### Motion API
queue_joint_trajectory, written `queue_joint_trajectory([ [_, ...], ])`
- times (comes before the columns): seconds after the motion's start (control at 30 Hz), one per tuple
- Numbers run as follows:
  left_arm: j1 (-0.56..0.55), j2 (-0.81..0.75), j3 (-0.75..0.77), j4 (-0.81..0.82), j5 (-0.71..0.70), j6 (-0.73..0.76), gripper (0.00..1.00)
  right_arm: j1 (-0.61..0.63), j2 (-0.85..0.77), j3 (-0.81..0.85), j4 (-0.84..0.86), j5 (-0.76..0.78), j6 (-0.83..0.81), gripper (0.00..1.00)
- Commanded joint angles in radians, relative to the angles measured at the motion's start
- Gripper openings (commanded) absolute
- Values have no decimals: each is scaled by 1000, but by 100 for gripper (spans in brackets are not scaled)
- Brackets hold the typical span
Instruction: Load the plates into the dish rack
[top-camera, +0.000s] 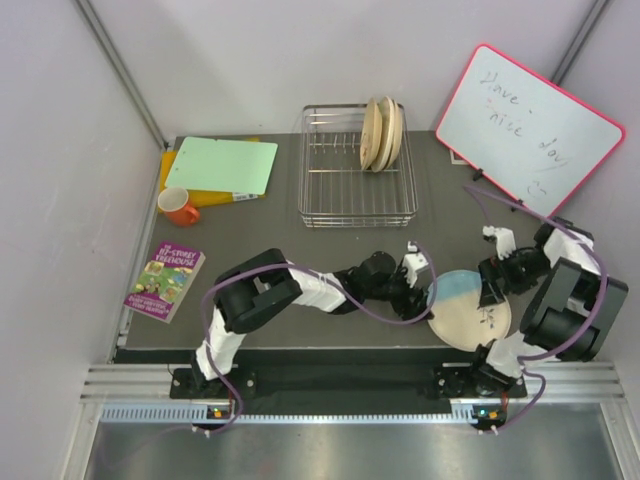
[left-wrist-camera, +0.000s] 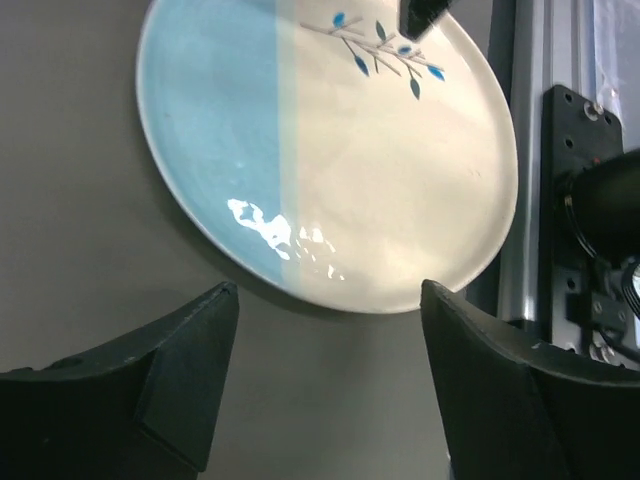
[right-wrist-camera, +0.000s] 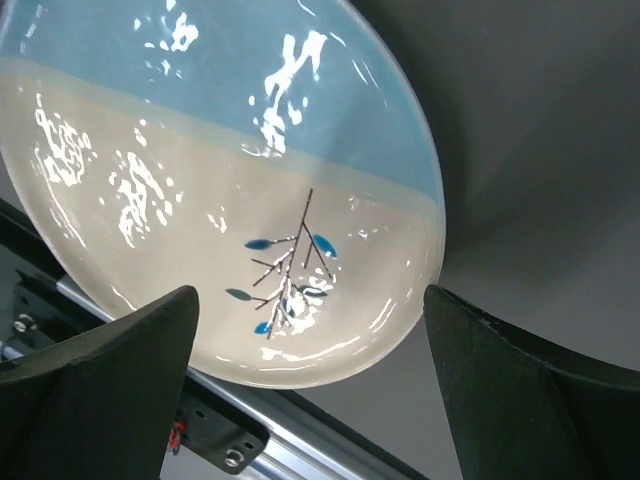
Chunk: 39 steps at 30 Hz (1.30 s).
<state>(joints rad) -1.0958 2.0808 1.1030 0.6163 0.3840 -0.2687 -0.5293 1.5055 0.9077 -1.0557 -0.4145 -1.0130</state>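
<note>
Both grippers stood open and held nothing. The left gripper (top-camera: 420, 288) faced the left rim of the part-blue plate (top-camera: 468, 312), and the right gripper (top-camera: 489, 287) hung over the plate's right side. The plate lay at the near edge of the dark grey table (top-camera: 260, 240), beside the aluminium rail (top-camera: 330, 385). The other plates (top-camera: 382, 132) stood on edge in the dish rack (top-camera: 340, 205) at the back. A whiteboard (top-camera: 530, 125), orange mug (top-camera: 180, 207), green board (top-camera: 222, 165) and book (top-camera: 165, 283) sat around, within pale walls (top-camera: 60, 150).
</note>
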Motion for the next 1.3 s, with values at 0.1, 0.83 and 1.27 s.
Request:
queue_joint_trajectory([
  [0.1,-52,-126,-158,33,-49,-40,71,98,-18,57,26,-89,142,94],
  [0.83,-148,56,-8,-7,-215,-116,51,-31,203,31,16,-33,-44,96],
  [1.27,-125,102,57,-21,-255,-124,52,-78,475,204,-309,-273,-217,85],
])
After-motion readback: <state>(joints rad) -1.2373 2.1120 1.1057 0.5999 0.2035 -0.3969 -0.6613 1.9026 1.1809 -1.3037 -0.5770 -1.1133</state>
